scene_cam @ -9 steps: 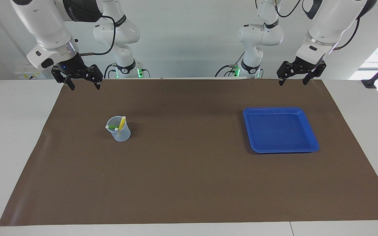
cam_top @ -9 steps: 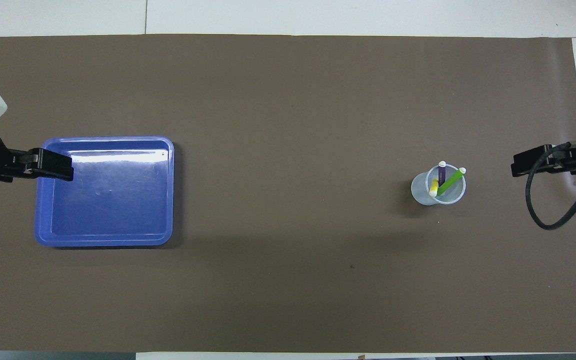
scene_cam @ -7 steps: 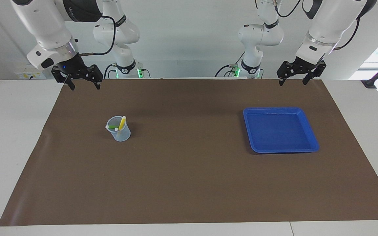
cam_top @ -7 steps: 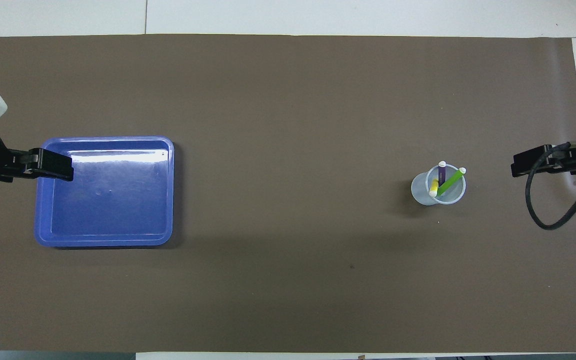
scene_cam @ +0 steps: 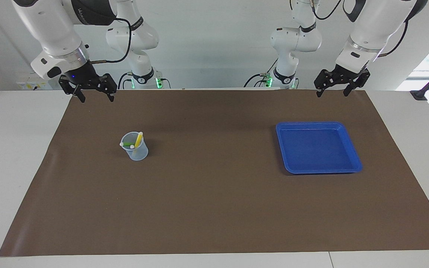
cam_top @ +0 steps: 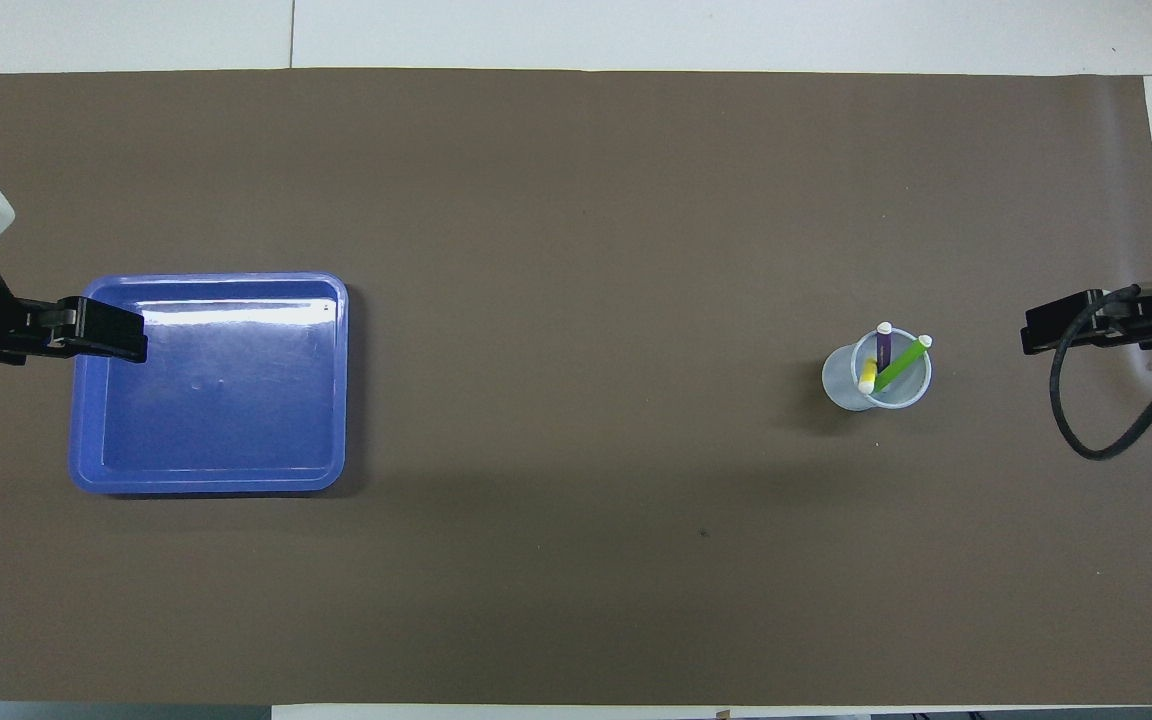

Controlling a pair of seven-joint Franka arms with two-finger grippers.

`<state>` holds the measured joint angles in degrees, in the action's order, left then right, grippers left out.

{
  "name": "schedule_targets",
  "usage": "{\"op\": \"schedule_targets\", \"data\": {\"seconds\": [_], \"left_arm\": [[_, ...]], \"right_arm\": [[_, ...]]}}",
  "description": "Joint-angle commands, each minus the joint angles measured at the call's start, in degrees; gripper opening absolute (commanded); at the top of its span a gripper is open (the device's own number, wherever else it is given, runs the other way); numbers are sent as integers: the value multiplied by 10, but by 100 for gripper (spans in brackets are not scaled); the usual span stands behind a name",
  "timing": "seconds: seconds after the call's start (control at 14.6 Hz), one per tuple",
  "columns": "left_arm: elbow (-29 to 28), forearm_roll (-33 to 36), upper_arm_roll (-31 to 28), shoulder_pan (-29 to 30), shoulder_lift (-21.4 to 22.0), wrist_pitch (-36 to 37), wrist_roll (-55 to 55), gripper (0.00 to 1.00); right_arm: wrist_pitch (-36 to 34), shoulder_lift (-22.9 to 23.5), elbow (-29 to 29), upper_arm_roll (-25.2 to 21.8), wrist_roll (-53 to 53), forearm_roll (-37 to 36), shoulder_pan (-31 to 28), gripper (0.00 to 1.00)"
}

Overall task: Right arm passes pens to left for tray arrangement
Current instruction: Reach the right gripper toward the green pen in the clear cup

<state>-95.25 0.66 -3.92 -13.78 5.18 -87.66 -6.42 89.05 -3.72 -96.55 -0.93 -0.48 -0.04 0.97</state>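
Pens (cam_top: 884, 362) standing in clear cup (cam_top: 877, 378), toward right arm's end of brown mat (scene_cam: 214, 208); none lifted, none passed yet

On and over mat:
- right gripper (scene_cam: 96, 97) raised over right arm's end of mat, empty, fingers spread wide; blue light at wrist
- left gripper (scene_cam: 331, 92) raised over mat's other end, empty, fingers likewise wide; waiting
- blue tray (scene_cam: 352, 147) flat on mat toward left arm's end, nothing in it, well apart from cup
- cup at about same depth as tray

Pen axes: all three steep, bases crowded at cup bottom, pale tips fanned above rim. Green leaning hardest, tip tilted toward right arm's end and away from robots. Purple close to upright, tip slightly away from robots. Yellow (scene_cam: 138, 140) leaning, tip over rim on side toward table middle

Risks, as judged:
- light cup, tall leaning load: sideways nudge from descending finger likely to tip it and spill all three
- crossed shafts: pinch on one may catch a neighbour and drag two out
- grip near pale tip leaves little free shaft for handover; pen may swing or drop mid-pass
- slanted pen caught off-axis may twist between fingers
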Motion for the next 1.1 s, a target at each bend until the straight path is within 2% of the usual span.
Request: {"op": "schedule_targets", "data": {"seconds": [0.0, 0.34, 0.76, 1.03], "left_arm": [[-13, -7, 3, 9, 14, 5, 2, 100], [-11, -7, 1, 9, 19, 5, 1, 100], [-10, -7, 1, 9, 42, 8, -1, 100], [-11, -7, 1, 5, 56, 11, -2, 100]], "right_arm": [[30, -19, -35, -2, 7, 12, -3, 100], [152, -39, -138, -4, 11, 12, -3, 100], [230, -15, -173, -4, 40, 13, -5, 96], [264, 18, -187, -5, 71, 14, -7, 89]]}}
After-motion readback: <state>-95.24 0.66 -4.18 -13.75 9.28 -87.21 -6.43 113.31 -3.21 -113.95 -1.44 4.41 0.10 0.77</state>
